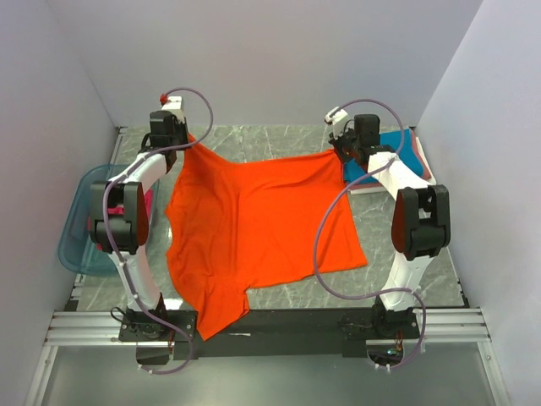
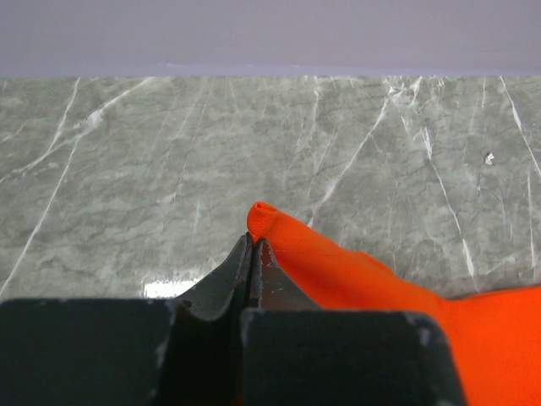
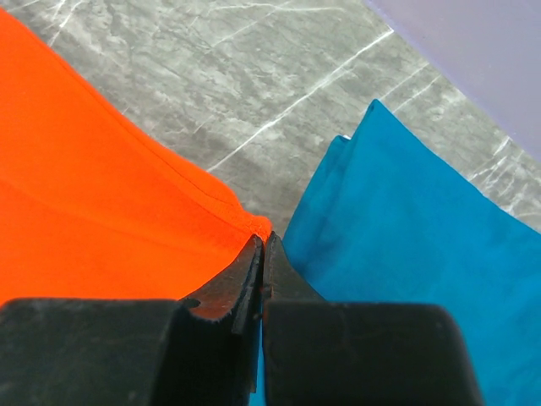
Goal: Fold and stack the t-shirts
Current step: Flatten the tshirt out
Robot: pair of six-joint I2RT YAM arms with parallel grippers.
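Observation:
A bright orange t-shirt (image 1: 254, 228) is stretched across the middle of the marble table, its near end hanging over the front rail. My left gripper (image 1: 188, 139) is shut on its far left corner, which shows as an orange tip (image 2: 279, 237) at the closed jaws. My right gripper (image 1: 338, 150) is shut on its far right corner (image 3: 245, 224). A folded teal blue t-shirt (image 1: 380, 161) lies at the far right, just beside the right gripper, and shows in the right wrist view (image 3: 406, 237). It rests on folded pink and white tees (image 1: 420, 161).
A translucent blue plastic tub (image 1: 80, 224) stands at the left edge with magenta cloth (image 1: 149, 203) inside, behind my left arm. Grey walls close in the back and sides. The black front rail (image 1: 287, 321) runs along the near edge.

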